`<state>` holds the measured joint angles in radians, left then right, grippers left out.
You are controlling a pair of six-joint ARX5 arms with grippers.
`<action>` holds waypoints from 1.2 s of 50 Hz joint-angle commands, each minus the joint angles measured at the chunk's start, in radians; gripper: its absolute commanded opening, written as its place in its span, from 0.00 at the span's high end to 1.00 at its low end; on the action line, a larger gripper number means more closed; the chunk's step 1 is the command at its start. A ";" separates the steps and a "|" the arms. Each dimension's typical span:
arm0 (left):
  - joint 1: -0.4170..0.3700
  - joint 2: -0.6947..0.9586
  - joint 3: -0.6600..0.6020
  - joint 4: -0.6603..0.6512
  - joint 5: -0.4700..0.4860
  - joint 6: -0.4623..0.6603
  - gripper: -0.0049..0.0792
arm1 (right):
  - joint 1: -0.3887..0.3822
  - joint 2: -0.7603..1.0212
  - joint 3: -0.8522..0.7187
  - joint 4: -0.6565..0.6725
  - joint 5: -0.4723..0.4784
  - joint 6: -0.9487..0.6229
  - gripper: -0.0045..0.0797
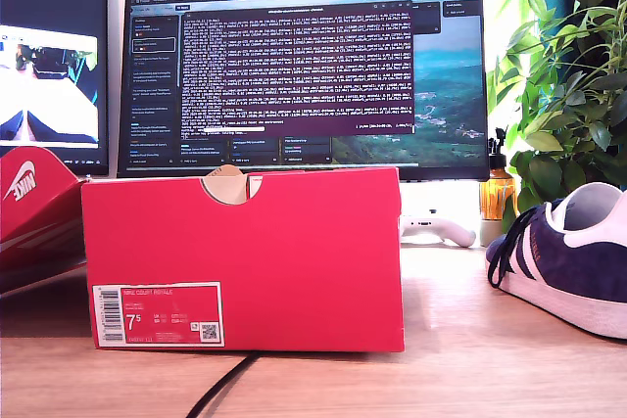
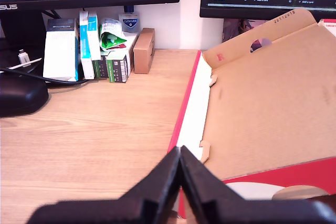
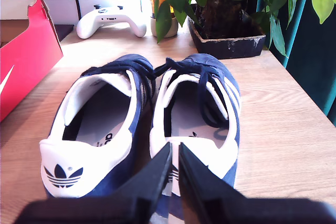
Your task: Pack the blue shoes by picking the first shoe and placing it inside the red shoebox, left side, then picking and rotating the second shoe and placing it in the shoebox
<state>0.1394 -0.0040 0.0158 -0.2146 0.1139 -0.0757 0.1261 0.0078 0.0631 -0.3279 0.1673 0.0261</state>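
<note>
Shoes (image 3: pixel 142 124) side by side on desk, heels toward second gripper (image 3: pixel 174 169), easy rear approach; box (image 1: pixel 242 256) upright at centre of exterior view, label front, nothing packed yet by the look. Second gripper pinched closed, empty, just above a heel. First gripper (image 2: pixel 179 174) clenched, empty, over box edge (image 2: pixel 197 103).

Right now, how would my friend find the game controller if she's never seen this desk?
Find the big monitor behind the red shoebox. Under its corner at the exterior view's right, near the potted plant, lies the game controller. It's the only white, curvy thing there, next to an amber bottle.
</note>
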 commanded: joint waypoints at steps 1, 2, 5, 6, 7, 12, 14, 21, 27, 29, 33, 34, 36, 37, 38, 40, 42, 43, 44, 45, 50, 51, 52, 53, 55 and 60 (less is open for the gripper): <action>-0.040 -0.008 -0.027 -0.024 0.002 -0.003 0.96 | 0.002 -0.006 -0.008 0.012 0.000 0.001 0.96; -0.040 -0.008 -0.027 -0.024 0.002 -0.003 0.96 | 0.002 -0.006 -0.008 0.012 0.000 0.001 0.96; -0.040 -0.008 -0.027 -0.024 0.002 -0.003 0.96 | 0.002 -0.006 -0.008 0.012 -0.001 0.001 0.96; -0.040 -0.008 -0.027 -0.024 0.002 -0.003 0.96 | 0.002 -0.006 -0.008 0.012 0.000 0.001 0.96; -0.040 -0.008 -0.027 -0.024 0.002 -0.003 0.96 | 0.002 -0.006 -0.008 0.012 -0.001 0.001 0.96; -0.040 -0.008 -0.027 -0.024 0.002 -0.003 0.96 | 0.002 -0.006 -0.008 0.013 0.000 0.001 0.96; -0.040 -0.008 -0.027 -0.024 0.002 -0.003 0.96 | 0.002 -0.006 -0.008 0.013 -0.001 0.001 0.96; -0.040 -0.008 -0.027 -0.024 0.002 -0.003 0.96 | 0.002 -0.006 -0.008 0.020 -0.001 0.003 0.96; -0.040 -0.008 -0.027 -0.013 0.019 -0.078 0.96 | 0.003 -0.006 -0.008 0.071 -0.023 0.017 0.96; -0.040 -0.008 -0.027 0.003 0.026 -0.101 0.96 | 0.003 -0.006 -0.008 0.096 -0.040 0.050 0.96; -0.040 -0.008 -0.027 0.050 0.051 -0.174 0.96 | 0.003 -0.006 -0.008 0.151 -0.076 0.135 0.96; -0.040 -0.008 -0.027 0.065 0.059 -0.195 0.96 | 0.003 -0.006 -0.008 0.168 -0.089 0.169 0.96; -0.040 -0.008 -0.027 0.092 0.075 -0.223 0.96 | 0.003 -0.006 -0.008 0.199 -0.123 0.215 0.96; -0.040 -0.008 -0.027 0.112 0.085 -0.256 0.96 | 0.003 -0.006 -0.008 0.217 -0.138 0.254 0.96; -0.040 -0.008 -0.027 0.129 0.095 -0.278 0.96 | 0.003 -0.006 -0.008 0.233 -0.154 0.272 0.96; -0.041 -0.008 -0.027 0.164 0.121 -0.305 0.96 | 0.004 -0.006 -0.008 0.269 -0.180 0.313 0.95; -0.041 -0.008 -0.027 0.201 0.156 -0.320 0.96 | 0.005 -0.006 -0.007 0.303 -0.206 0.333 0.95; -0.041 -0.008 -0.026 0.220 0.176 -0.322 0.96 | 0.005 -0.006 -0.005 0.315 -0.221 0.344 0.95; -0.041 -0.008 -0.024 0.237 0.195 -0.322 0.96 | 0.005 -0.006 0.000 0.325 -0.237 0.354 0.95; -0.042 -0.008 -0.020 0.248 0.213 -0.322 0.96 | 0.005 -0.006 0.006 0.328 -0.253 0.358 0.95; -0.043 -0.008 0.029 0.243 0.276 -0.317 0.96 | 0.005 -0.006 0.058 0.293 -0.295 0.367 0.95; -0.042 -0.008 0.042 0.237 0.282 -0.317 0.96 | 0.005 -0.005 0.069 0.285 -0.297 0.366 0.95; -0.042 -0.008 0.056 0.232 0.289 -0.317 0.96 | 0.005 -0.004 0.085 0.269 -0.297 0.366 0.95; -0.042 -0.008 0.069 0.227 0.296 -0.315 0.96 | 0.005 -0.003 0.098 0.254 -0.297 0.366 0.95; -0.042 -0.003 0.100 0.210 0.301 -0.307 0.96 | 0.005 0.003 0.127 0.224 -0.296 0.366 0.95; -0.042 0.031 0.179 0.164 0.322 -0.286 0.96 | 0.005 0.039 0.201 0.143 -0.295 0.348 0.95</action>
<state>0.0959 0.0040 0.1406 -0.0490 0.4240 -0.3843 0.1261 0.0185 0.2188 -0.1669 -0.1246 0.3908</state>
